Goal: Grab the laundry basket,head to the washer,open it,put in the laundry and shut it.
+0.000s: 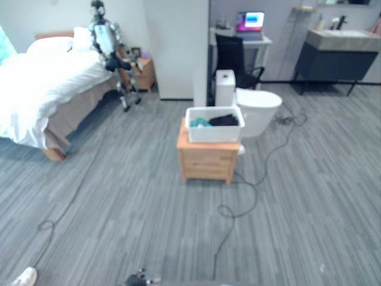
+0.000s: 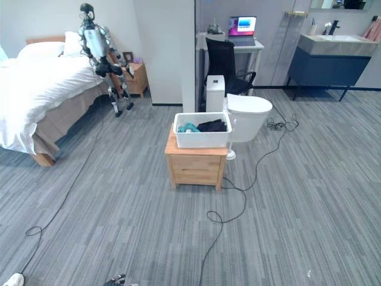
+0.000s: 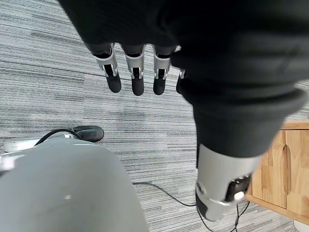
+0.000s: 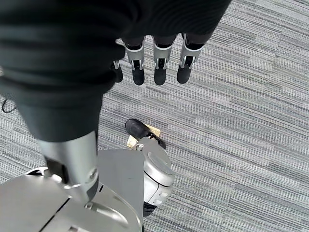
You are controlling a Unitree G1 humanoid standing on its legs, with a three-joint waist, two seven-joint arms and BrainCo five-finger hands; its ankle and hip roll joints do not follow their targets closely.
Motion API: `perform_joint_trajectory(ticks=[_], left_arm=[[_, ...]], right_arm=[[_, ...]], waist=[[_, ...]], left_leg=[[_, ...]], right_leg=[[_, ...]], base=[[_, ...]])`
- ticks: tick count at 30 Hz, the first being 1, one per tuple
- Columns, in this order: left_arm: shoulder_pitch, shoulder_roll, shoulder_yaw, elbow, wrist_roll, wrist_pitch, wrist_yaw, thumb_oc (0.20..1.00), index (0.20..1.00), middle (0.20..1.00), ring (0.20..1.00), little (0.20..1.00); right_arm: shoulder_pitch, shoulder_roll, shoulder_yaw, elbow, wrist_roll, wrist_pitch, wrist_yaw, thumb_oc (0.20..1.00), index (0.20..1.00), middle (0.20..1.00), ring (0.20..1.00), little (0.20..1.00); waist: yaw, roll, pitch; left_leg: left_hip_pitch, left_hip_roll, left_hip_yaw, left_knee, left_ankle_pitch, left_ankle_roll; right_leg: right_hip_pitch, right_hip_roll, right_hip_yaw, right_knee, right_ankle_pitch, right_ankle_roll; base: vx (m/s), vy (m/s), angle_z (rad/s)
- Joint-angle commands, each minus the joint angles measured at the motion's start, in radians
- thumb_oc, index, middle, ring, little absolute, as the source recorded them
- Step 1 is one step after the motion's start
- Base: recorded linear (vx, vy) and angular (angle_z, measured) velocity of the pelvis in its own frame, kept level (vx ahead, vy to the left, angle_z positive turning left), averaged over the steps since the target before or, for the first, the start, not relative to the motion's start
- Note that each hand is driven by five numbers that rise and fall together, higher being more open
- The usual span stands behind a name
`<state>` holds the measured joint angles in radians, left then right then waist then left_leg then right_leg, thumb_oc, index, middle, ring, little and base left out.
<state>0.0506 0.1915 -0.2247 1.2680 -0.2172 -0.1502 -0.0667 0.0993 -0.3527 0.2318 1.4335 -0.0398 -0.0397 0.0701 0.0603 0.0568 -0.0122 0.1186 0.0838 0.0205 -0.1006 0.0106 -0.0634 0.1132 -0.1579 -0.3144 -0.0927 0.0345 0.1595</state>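
Note:
A white laundry basket (image 1: 214, 134) stands on a small wooden cabinet (image 1: 207, 162) in the middle of the room, a few steps ahead of me. Dark and teal clothes (image 1: 221, 121) lie inside it. My left hand (image 3: 137, 67) hangs over the grey floor with straight fingers and holds nothing; the wooden cabinet (image 3: 282, 169) shows to one side of it. My right hand (image 4: 160, 60) also hangs over the floor, its fingers straight and empty. Both hands are far from the basket.
A white toilet (image 1: 257, 108) stands right behind the cabinet. A bed (image 1: 41, 89) is at the left with another humanoid robot (image 1: 110, 44) beside it. A desk with a laptop (image 1: 250, 22), a black chair (image 1: 233, 58) and a vanity (image 1: 339, 53) are at the back. A white shoe (image 1: 24, 277) shows at the lower left.

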Motion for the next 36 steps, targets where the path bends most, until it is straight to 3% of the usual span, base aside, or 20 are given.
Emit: perform_joint_trajectory(ticks=[1, 24, 31, 33, 35, 36], left_arm=[[-0.09, 0.019, 0.021, 0.042, -0.003, -0.034, -0.001, 1.0, 1.0, 1.0, 1.0, 1.0], [-0.088, 0.022, 0.022, 0.044, -0.006, -0.032, -0.006, 1.0, 1.0, 1.0, 1.0, 1.0], [-0.097, 0.03, 0.036, 0.035, -0.017, -0.031, -0.005, 1.0, 1.0, 1.0, 1.0, 1.0], [-0.105, 0.035, 0.039, 0.029, -0.024, -0.03, -0.006, 1.0, 1.0, 1.0, 1.0, 1.0], [-0.121, 0.046, 0.032, 0.021, -0.019, -0.029, -0.01, 1.0, 1.0, 1.0, 1.0, 1.0], [-0.13, 0.055, 0.021, 0.007, -0.009, -0.027, -0.016, 1.0, 1.0, 1.0, 1.0, 1.0]], right_arm=[[-0.057, 0.034, 0.024, 0.072, 0.0, -0.011, 0.003, 1.0, 1.0, 1.0, 1.0, 1.0], [-0.056, 0.039, 0.035, 0.065, -0.005, -0.011, 0.007, 1.0, 1.0, 1.0, 1.0, 1.0], [-0.076, 0.028, 0.034, 0.057, -0.006, -0.009, 0.013, 1.0, 1.0, 1.0, 1.0, 1.0], [-0.086, 0.025, 0.034, 0.056, -0.005, -0.007, 0.016, 1.0, 1.0, 1.0, 1.0, 1.0], [-0.097, 0.022, 0.033, 0.055, -0.004, -0.007, 0.021, 1.0, 1.0, 1.0, 1.0, 1.0], [-0.104, 0.021, 0.026, 0.052, 0.003, -0.006, 0.025, 1.0, 1.0, 1.0, 1.0, 1.0]], waist=[[0.014, -0.059, 0.034], [0.011, -0.061, 0.034], [0.023, -0.073, 0.061], [0.028, -0.078, 0.069], [0.029, -0.072, 0.076], [0.015, -0.064, 0.088]], left_leg=[[-0.035, -0.058, 0.004, 0.013, -0.054, 0.013], [-0.033, -0.059, 0.002, 0.013, -0.059, 0.015], [-0.056, -0.073, 0.012, 0.034, -0.06, 0.046], [-0.087, -0.086, 0.014, 0.077, -0.08, 0.062], [-0.118, -0.1, 0.0, 0.116, -0.103, 0.092], [-0.117, -0.109, -0.017, 0.134, -0.117, 0.113]], right_leg=[[0.03, 0.027, 0.01, 0.005, -0.054, -0.04], [0.027, 0.029, 0.021, 0.005, -0.056, -0.042], [0.006, 0.022, 0.055, 0.005, -0.037, -0.04], [-0.018, 0.009, 0.06, 0.033, -0.036, -0.036], [-0.089, -0.013, 0.076, 0.155, -0.059, -0.03], [-0.133, -0.013, 0.103, 0.283, -0.079, -0.034]], base=[[0.0, 0.0, 0.0], [0.0, 0.0, 0.0], [0.0, 0.042, -0.14], [-0.02, 0.098, -0.23], [0.03, 0.201, -0.15], [0.08, 0.208, -0.06]])
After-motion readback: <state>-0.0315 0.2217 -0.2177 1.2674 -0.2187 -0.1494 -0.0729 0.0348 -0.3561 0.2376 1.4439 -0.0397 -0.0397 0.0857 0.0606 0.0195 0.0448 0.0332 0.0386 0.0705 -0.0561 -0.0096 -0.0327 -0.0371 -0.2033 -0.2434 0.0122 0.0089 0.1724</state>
